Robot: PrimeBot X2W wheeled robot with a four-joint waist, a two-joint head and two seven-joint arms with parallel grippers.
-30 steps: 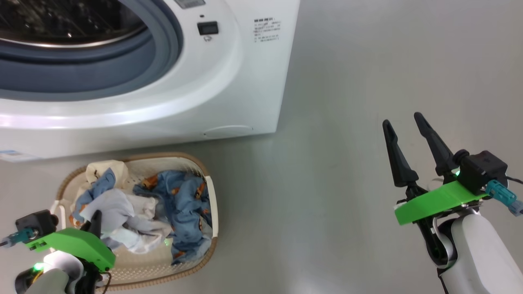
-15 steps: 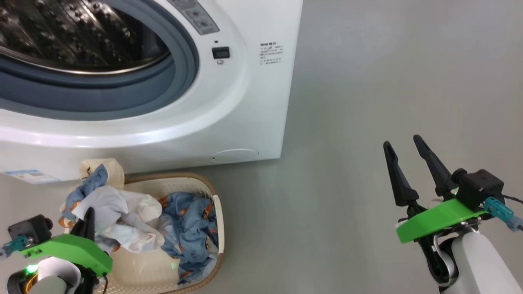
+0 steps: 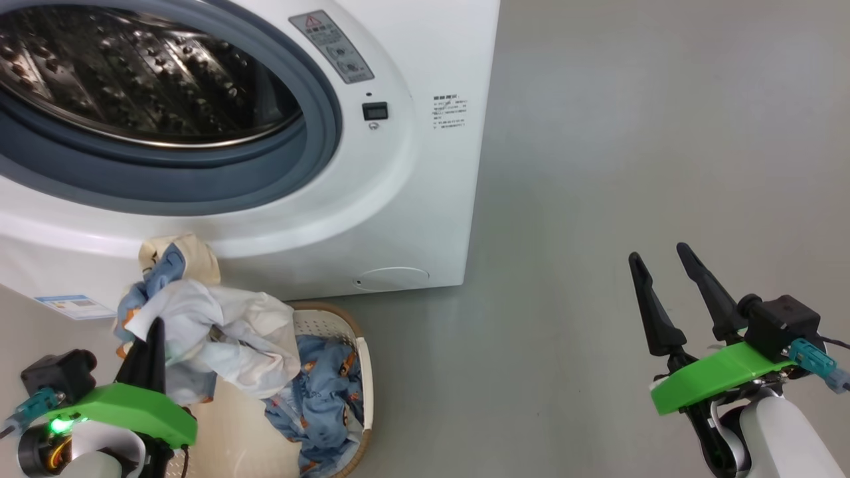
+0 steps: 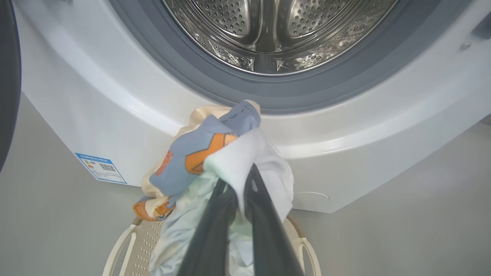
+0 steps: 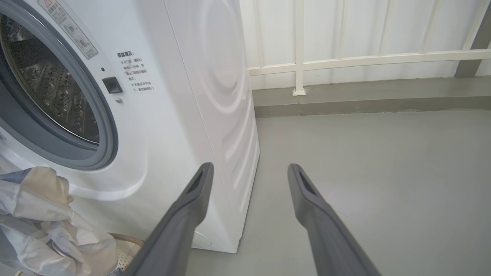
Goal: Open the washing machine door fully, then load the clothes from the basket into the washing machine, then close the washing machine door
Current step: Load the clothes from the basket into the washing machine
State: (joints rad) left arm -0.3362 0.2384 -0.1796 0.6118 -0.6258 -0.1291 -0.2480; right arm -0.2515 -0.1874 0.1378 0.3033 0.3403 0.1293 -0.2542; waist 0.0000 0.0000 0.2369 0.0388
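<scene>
Grey floor (image 3: 597,166), washing machine (image 3: 425,199) open: your left claw (image 4: 234,183) grips a bundle of clothes (image 3: 219,332), basket (image 3: 364,378) under it, bare-looking drum (image 3: 133,79) ahead. More lies below; right claw (image 3: 659,252) wide, empty. Loading and closing remain.

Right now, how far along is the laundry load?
Done: door open, drum looks empty. In hand: left jaws shut on a pale bundle held above the basket. Left: load it and the blue garment in the basket, close door.

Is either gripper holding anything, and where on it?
The left gripper is shut on the clothes, fingers pinching pale fabric near the bundle's top. The right gripper is open, empty.
</scene>
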